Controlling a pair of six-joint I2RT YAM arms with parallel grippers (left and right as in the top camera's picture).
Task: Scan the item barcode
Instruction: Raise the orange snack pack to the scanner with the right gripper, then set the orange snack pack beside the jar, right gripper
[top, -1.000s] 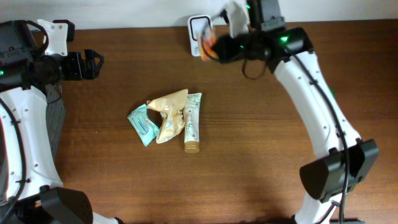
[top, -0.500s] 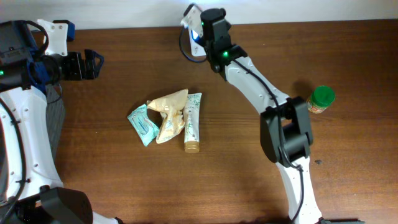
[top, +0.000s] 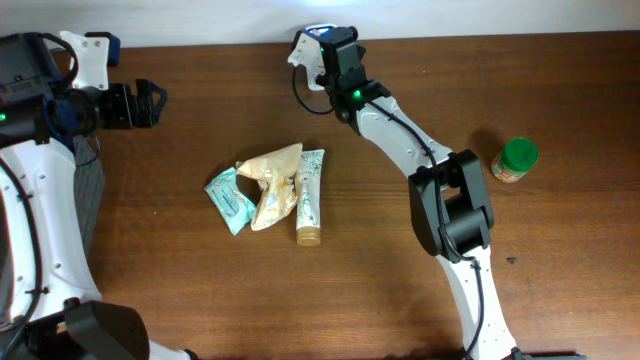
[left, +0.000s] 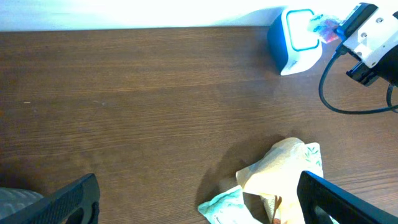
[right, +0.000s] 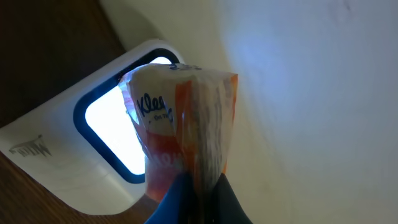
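— Two arms at one table (top: 350, 300). What is the one on the left doing?

— The left gripper (top: 155, 104) hangs over the table's far left corner. Its jaws are spread wide with nothing between them. Its own camera looks across bare wood toward the middle.

— And in the middle?

— Three things in a small heap. A teal packet (top: 229, 200) lies leftmost, and a crumpled tan pouch (top: 272, 183) touches its right side. A pale green tube (top: 310, 195) lies just beside the pouch on the right, with its gold cap toward the near edge. Neither arm is near them.

— Where is the item for scanning?

— Back at the far edge, a little right of the heap. The right gripper (right: 194, 198) is clamped on a tissue pack (right: 186, 118) in an orange-and-white wrapper with blue lettering. It pinches the pack at the lower end.

— How close is it to the scanner?

— The scanner (left: 292, 46) is a white block with a blue-rimmed window, standing at the table's back edge against the pale wall. The pack is held right in front of the lit window and overlaps it in the right wrist view. Whether the two touch, I cannot tell.

— Anything farther right?

— A jar (top: 515, 160) with a green lid stands on the wood beside the right arm, well apart from everything else.
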